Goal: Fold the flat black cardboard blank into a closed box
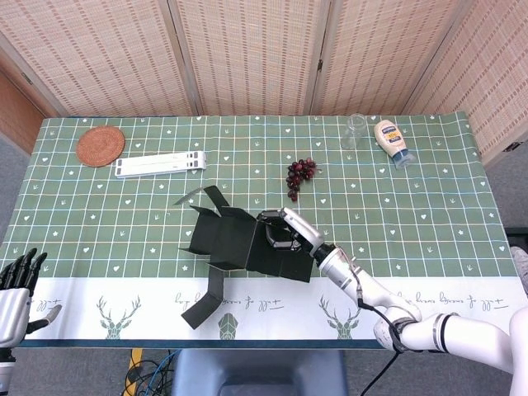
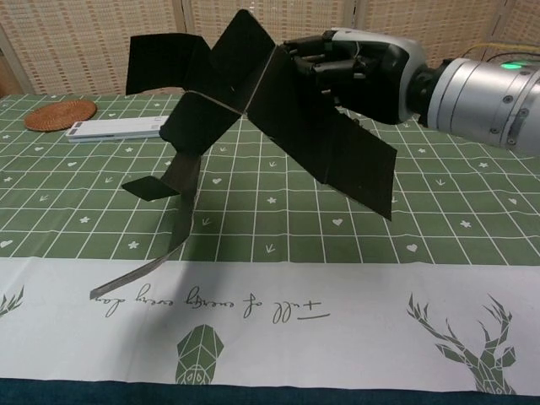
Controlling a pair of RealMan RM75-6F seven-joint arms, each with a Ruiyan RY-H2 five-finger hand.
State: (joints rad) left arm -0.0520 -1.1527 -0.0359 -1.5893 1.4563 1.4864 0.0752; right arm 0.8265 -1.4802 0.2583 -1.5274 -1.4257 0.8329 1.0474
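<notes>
My right hand grips the black cardboard blank by its upper edge and holds it in the air over the table's front middle. The blank hangs unfolded, with flaps sticking up and to the left and one long strip drooping toward the white border of the cloth. My left hand shows only at the bottom left corner of the head view, off the table, fingers spread, holding nothing.
A bunch of dark grapes lies behind the blank. A white flat stand and a woven coaster sit at the back left. A glass and a mayonnaise bottle stand at the back right.
</notes>
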